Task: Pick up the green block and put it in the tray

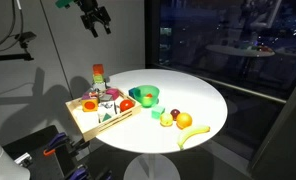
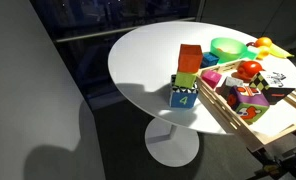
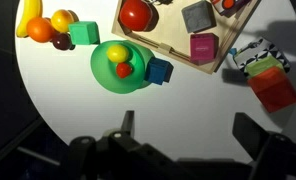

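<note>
Two fingers (image 3: 126, 128) of my gripper (image 3: 186, 130) stand spread wide with nothing between them at the near edge of the wrist view, hanging well above the table (image 3: 68, 92). Farther out, past the green bowl (image 3: 121, 65), the green block (image 3: 85, 33) sits on the table just beside the fruit (image 3: 61, 18), outside the tray (image 3: 168, 36). I judge nothing is done yet: descent, grasp, carry and release all remain.

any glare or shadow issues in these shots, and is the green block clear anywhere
Wrist view: the green block is evenly lit and clear; the gripper is a dark silhouette. In an exterior view, the window shows reflections behind the table; the green block is tiny there. In an exterior view, a broad shadow falls on the floor.
</note>
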### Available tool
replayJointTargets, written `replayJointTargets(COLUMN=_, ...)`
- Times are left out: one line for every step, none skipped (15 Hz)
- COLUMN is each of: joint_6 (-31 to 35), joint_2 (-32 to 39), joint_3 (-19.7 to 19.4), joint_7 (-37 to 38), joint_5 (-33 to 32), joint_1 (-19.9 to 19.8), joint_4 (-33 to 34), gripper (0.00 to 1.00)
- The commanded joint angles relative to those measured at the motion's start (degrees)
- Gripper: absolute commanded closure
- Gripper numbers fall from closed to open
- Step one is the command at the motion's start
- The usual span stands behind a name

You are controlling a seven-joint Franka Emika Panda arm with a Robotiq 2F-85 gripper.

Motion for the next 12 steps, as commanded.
replayJointTargets(joint_6=-0.24, joint_2=0.17, joint_3=-1.25, joint_7=0.41, joint_5=-0.51, joint_1=1.49, joint_4=0.25, gripper=0.00)
replayJointTargets(joint_6=-0.24, joint_2=0.12, joint_3=-1.25, joint_7=0.41, joint_5=-0.51, joint_1=1.49, joint_4=0.26, gripper=0.00)
replayJointTargets(joint_6=-0.24, joint_2=0.08, joint_3=-1.24, joint_7=0.41, joint_5=-0.51, joint_1=1.49, joint_4=0.26, gripper=0.00)
replayJointTargets(joint_6=-0.24, joint_2=0.08, joint_3=-1.24, joint_7=0.41, joint_5=-0.51, joint_1=1.49, joint_4=0.26, gripper=0.00)
replayJointTargets(joint_6=-0.24, joint_2=0.08, joint_3=-1.25, joint_7=0.41, joint_5=-0.51, joint_1=1.49, joint_4=0.26, gripper=0.00)
replayJointTargets(joint_6=-0.24, joint_2=0.08, joint_3=-1.25, joint_7=0.41, joint_5=-0.51, joint_1=1.49, joint_4=0.26, gripper=0.00)
replayJointTargets(joint_6=-0.24, joint_2=0.08, joint_3=-1.25, joint_7=0.41, joint_5=-0.51, joint_1=1.49, joint_4=0.26, gripper=0.00)
replayJointTargets(joint_6=-0.22, joint_2=0.33, joint_3=-1.37, joint_7=0.49, joint_5=-0.44, joint_1=1.46, joint_4=0.43, gripper=0.00)
replayJointTargets(joint_6=-0.24, joint_2=0.73, joint_3=-1.68, joint_7=0.43, joint_5=-0.20, joint_1=1.51, joint_4=0.74, gripper=0.00)
replayJointTargets(joint_6=-0.27, joint_2=1.00, joint_3=-1.99, joint_7=0.46, joint_5=-0.03, joint_1=1.54, joint_4=1.00, gripper=0.00)
replayJointTargets(joint_6=-0.29, joint_2=1.27, joint_3=-2.37, joint_7=0.36, joint_5=0.18, joint_1=1.51, joint_4=1.29, gripper=0.00)
replayJointTargets(joint_6=-0.27, joint_2=1.44, joint_3=-2.69, joint_7=0.42, joint_5=0.28, joint_1=1.43, joint_4=1.50, gripper=0.00)
